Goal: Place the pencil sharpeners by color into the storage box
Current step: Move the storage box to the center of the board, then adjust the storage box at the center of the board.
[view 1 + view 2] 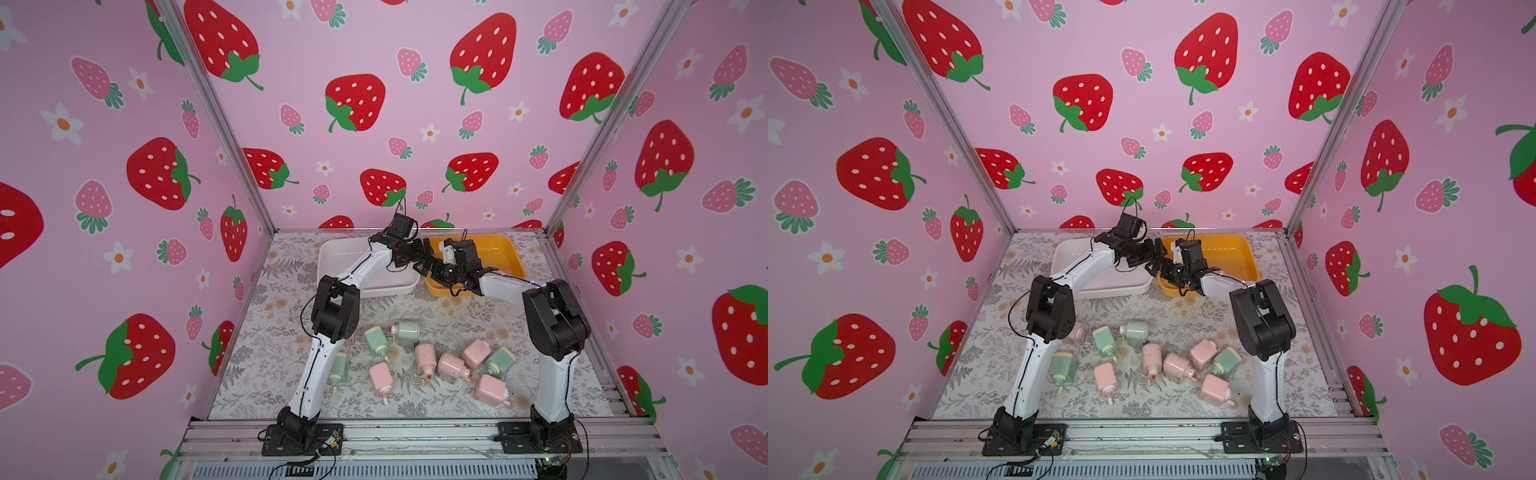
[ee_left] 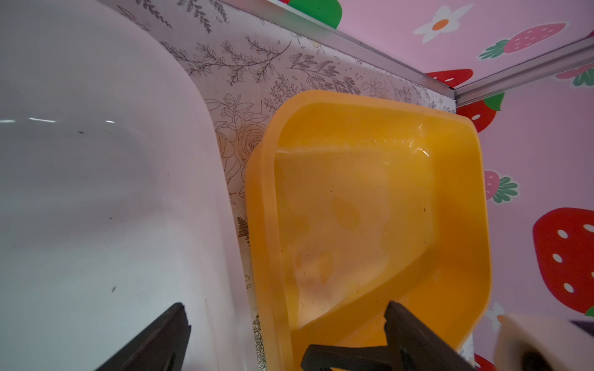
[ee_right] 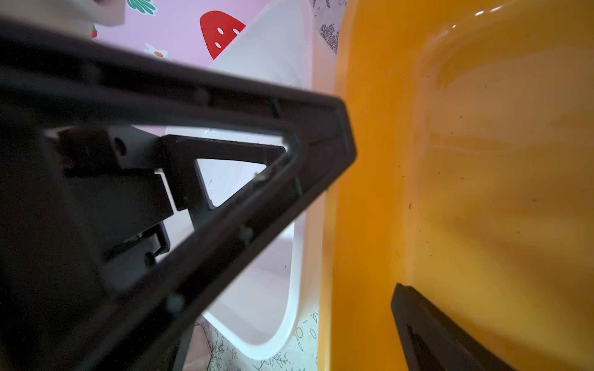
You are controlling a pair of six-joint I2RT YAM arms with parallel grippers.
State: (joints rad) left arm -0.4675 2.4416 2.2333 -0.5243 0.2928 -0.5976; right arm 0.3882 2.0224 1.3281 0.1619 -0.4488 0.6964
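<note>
Both arms reach to the far side of the counter (image 1: 440,309), and their claws meet in the upper middle of both top views. They hang over the strip of counter that separates the white box (image 1: 332,259) from the orange box (image 1: 505,249).

The left claw (image 2: 286,305) is spread wide with nothing between its fingers. In the left wrist view one finger hangs over the white box and the other over the orange box. The right claw (image 3: 294,289) also stands wide apart and grips nothing. The right wrist view shows one of its fingers (image 3: 427,327) above the orange box's floor, while a dark triangular finger of the left claw fills the left of that frame.

The pencil sharpeners (image 1: 424,357) lie scattered on the counter in the lower middle of both top views, between the two arms and well apart from both boxes. Four are mint green and six pale pink. One mint sharpener (image 1: 340,368) sits partly behind the left arm (image 1: 309,374). One pink sharpener (image 1: 1075,334) shows just beside that arm's elbow in a top view.
</note>
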